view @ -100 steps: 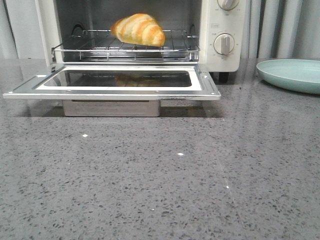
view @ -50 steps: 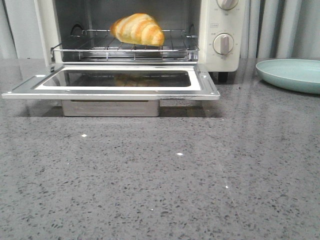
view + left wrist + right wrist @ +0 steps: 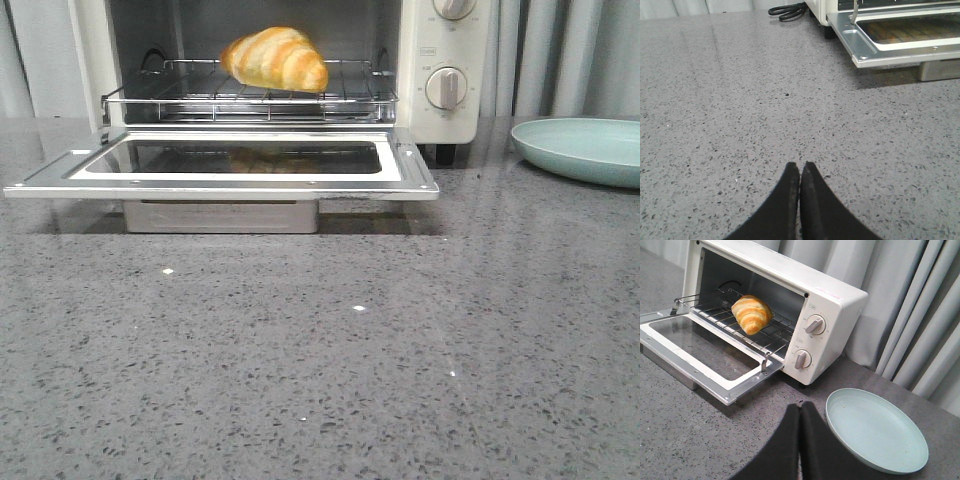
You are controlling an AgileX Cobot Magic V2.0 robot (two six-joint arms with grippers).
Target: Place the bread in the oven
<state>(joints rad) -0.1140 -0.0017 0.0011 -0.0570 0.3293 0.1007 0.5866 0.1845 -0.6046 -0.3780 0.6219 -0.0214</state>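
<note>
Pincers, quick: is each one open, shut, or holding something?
Left pincer: closed, holding nothing, above the bare countertop.
Right pincer: closed, holding nothing, near the plate.

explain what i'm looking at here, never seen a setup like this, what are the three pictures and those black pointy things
This is a two-armed robot at a grey counter, seen by three cameras. The front view looks forward over the counter. The other two sit on the arms' wrists, so the black points are the robot's own fingers: the left gripper and the right gripper. Both are closed and hold nothing. On the counter stands a cream toaster oven with its door folded down flat. A striped golden bread roll lies on the wire rack inside. To the oven's right is an empty pale green plate. A black cable lies by the oven's left side.
</note>
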